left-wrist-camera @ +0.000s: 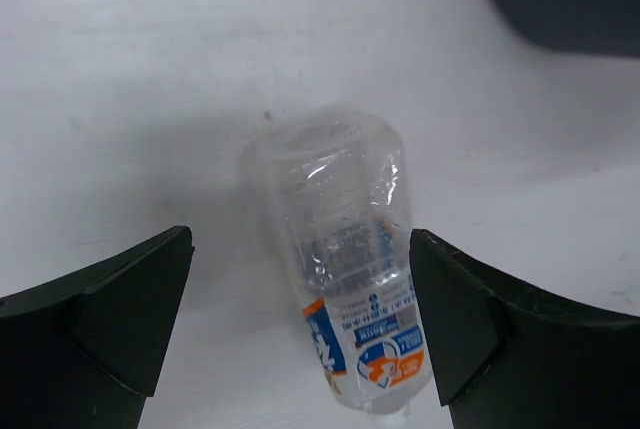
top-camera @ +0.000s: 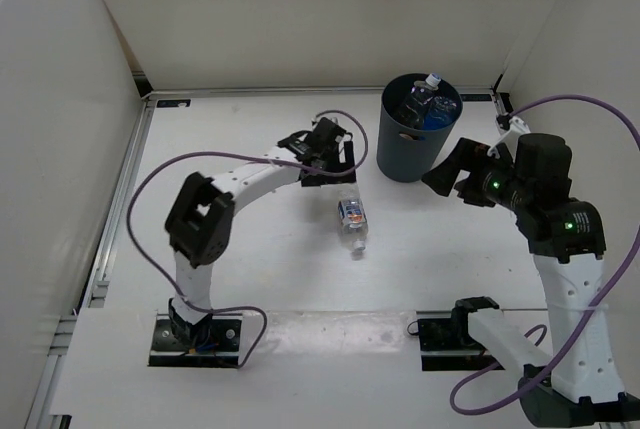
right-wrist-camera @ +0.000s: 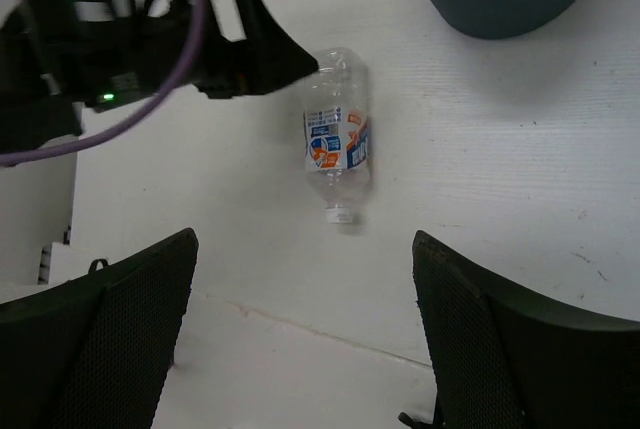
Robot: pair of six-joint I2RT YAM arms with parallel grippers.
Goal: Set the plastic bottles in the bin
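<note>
Plastic bottle (left-wrist-camera: 335, 269) lies beyond left gripper's (left-wrist-camera: 300, 249) open jaws.

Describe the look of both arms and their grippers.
The left arm and right arm have white links with black joint housings, each trailing a purple cable. The right arm shows green lights. The left gripper and right gripper are black, tapering to wedges.
</note>
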